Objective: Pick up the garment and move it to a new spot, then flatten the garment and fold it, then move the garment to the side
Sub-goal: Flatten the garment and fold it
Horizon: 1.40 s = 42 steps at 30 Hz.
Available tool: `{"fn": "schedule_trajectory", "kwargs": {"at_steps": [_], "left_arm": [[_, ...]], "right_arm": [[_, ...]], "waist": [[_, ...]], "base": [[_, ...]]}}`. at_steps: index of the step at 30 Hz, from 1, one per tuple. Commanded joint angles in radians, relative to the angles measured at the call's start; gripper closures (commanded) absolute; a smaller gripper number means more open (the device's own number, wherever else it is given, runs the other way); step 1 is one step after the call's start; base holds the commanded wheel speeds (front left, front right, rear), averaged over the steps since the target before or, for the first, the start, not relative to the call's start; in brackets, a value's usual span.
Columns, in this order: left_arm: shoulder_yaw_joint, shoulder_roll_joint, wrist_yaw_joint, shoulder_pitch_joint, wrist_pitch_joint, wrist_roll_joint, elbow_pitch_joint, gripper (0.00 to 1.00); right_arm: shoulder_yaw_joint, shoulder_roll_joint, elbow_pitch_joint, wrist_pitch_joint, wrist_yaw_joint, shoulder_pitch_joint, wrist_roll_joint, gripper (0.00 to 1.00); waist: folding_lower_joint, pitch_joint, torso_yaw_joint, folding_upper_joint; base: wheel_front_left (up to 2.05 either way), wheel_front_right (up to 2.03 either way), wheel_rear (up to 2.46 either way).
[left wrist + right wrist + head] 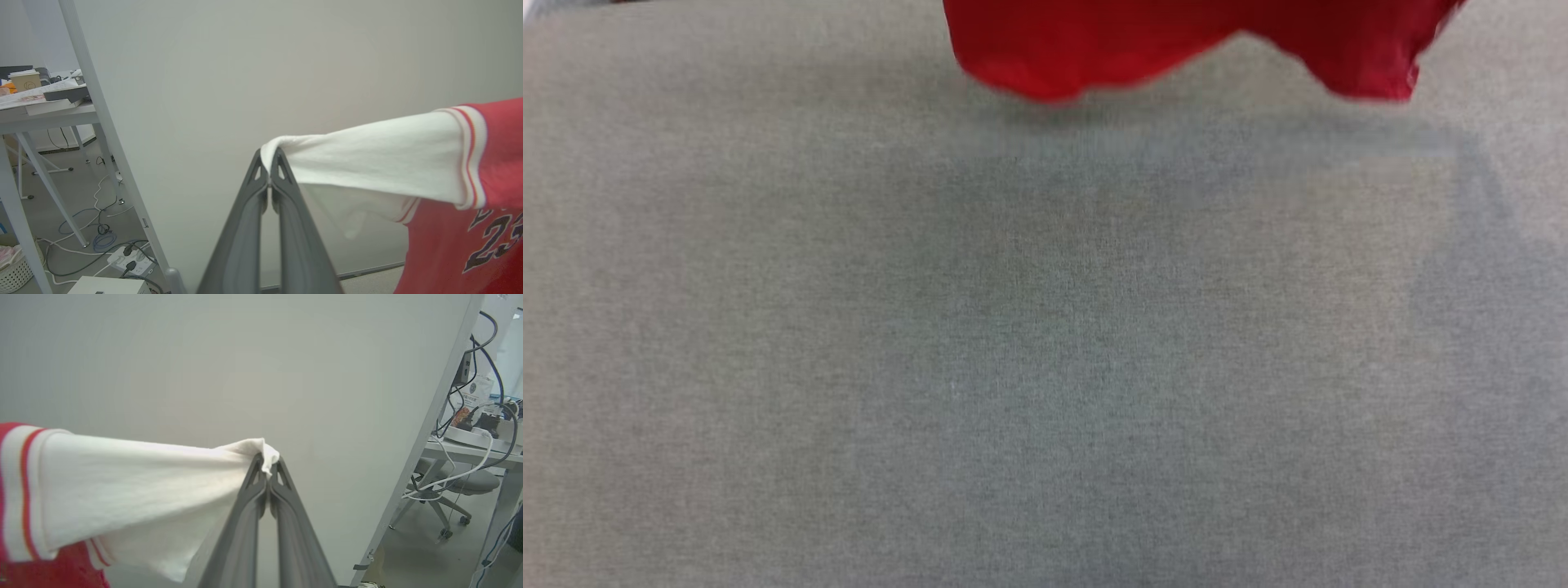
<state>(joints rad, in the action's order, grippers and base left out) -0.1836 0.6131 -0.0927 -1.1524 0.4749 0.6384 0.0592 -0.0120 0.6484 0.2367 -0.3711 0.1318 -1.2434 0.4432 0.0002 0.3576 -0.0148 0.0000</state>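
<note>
The left gripper (pixel 269 165) is pinched tight on the end of one white sleeve (pixel 367 159) of the shirt (pixel 470 245), with a small fold of cloth poking out past its fingertips. This sleeve stretches away to the right of the fingers, out to striped trim and the red body with dark numerals at the lower right. The right gripper (pixel 267 465) is likewise clamped on the other sleeve (pixel 143 490), which runs off to the left of its fingers to a striped seam and red cloth. Both pairs of fingers point at a plain pale wall (pixel 286 61). Left of the left fingers stands a desk (pixel 49 112) with cables (pixel 98 237) on the floor below; right of the right fingers is a chair (pixel 457 486). In the head view the shirt's red hem hangs, blurred, over the grey table (pixel 1045 367), its shadow just beneath.
</note>
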Motion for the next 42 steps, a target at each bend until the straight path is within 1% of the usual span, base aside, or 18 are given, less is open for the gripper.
{"fn": "schedule_trajectory", "kwargs": {"at_steps": [1,5,9,13,16,21,27,30,36,42], "left_arm": [[-0.001,0.002,0.010,-0.062,-0.012,-0.019,-0.044,1.00],[-0.020,-0.035,0.032,-0.239,-0.061,-0.047,-0.194,1.00],[-0.043,-0.080,0.048,-0.383,-0.145,-0.085,-0.355,1.00],[-0.061,-0.114,0.066,-0.465,-0.234,-0.111,-0.482,1.00],[-0.067,-0.148,0.074,-0.470,-0.312,-0.115,-0.568,1.00],[-0.078,-0.188,0.110,-0.417,-0.409,-0.100,-0.680,1.00],[-0.092,-0.219,0.149,-0.283,-0.486,-0.074,-0.761,1.00],[-0.096,-0.233,0.162,-0.201,-0.515,-0.057,-0.785,1.00],[-0.117,-0.257,0.179,-0.004,-0.554,-0.033,-0.820,1.00],[-0.139,-0.253,0.190,0.199,-0.533,-0.005,-0.842,1.00]], "right_arm": [[0.005,-0.009,0.042,0.023,-0.001,-0.054,-0.017,1.00],[0.048,-0.036,0.170,0.092,-0.001,-0.198,-0.063,1.00],[0.075,-0.066,0.297,0.176,-0.001,-0.314,-0.103,1.00],[0.085,-0.092,0.397,0.263,-0.001,-0.386,-0.129,1.00],[0.082,-0.125,0.459,0.343,-0.001,-0.390,-0.122,1.00],[0.129,-0.171,0.534,0.426,-0.001,-0.331,-0.094,1.00],[0.186,-0.183,0.579,0.467,-0.001,-0.220,-0.030,1.00],[0.207,-0.185,0.590,0.473,-0.001,-0.149,0.006,1.00],[0.285,-0.170,0.595,0.440,-0.001,0.037,0.086,1.00],[0.345,-0.145,0.587,0.350,-0.001,0.236,0.177,1.00]], "waist": [[-0.0002,0.107,-0.017,0.0000],[-0.0002,0.168,-0.018,0.0000],[-0.0002,0.209,-0.009,0.0000],[-0.0002,0.240,0.002,0.0000],[-0.0002,0.243,0.010,0.0000],[-0.0002,0.238,0.015,0.0000],[-0.0002,0.204,0.021,0.0000],[-0.0002,0.172,0.023,0.0000],[-0.0002,0.081,0.030,0.0000],[-0.0002,-0.013,0.027,0.0000]], "base": [[0.00,0.00,0.00],[0.00,0.00,0.00],[0.00,0.00,0.00],[0.00,0.00,0.00],[0.00,0.00,0.00],[0.00,0.00,0.00],[0.00,0.00,0.00],[0.00,0.00,0.00],[0.00,0.00,0.00],[0.00,0.00,0.00]]}}
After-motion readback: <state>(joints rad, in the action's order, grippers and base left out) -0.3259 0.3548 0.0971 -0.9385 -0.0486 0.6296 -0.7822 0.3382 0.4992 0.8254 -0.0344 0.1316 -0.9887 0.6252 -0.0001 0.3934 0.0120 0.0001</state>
